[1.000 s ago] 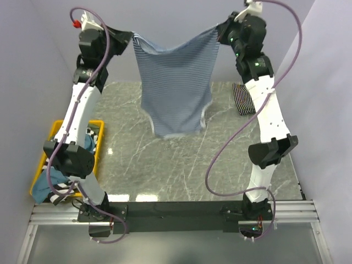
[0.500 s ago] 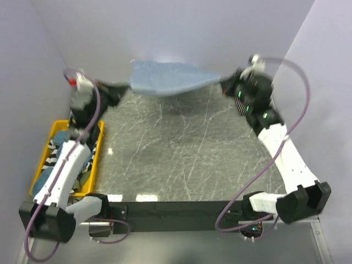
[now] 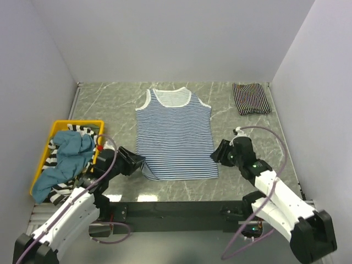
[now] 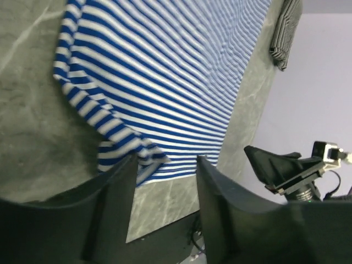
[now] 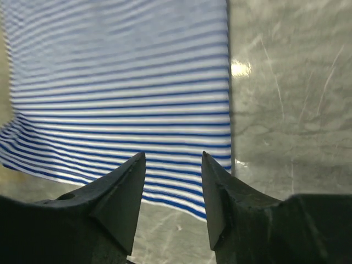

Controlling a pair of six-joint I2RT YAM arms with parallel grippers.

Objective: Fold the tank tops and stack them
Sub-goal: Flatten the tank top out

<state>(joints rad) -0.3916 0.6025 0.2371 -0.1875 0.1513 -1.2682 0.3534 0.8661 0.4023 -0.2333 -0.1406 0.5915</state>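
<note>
Dropped from high to low over the table (image 3: 231, 181) and spread the blue-and-white tank top (image 3: 175, 137) flat mid-table, hem nearest. Crouched both arms low, parked left gripper (image 3: 136, 163) at hem's left corner, right gripper (image 3: 216, 154) at its right, fingers about half open, cloth released.

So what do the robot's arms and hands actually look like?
The left arm and right arm have smooth white shells with chunky black joints. A thin purple cable loops loosely along each. The right arm shows small green lights. The left hand and right hand are black, each with two broad, tapered fingers.
</note>
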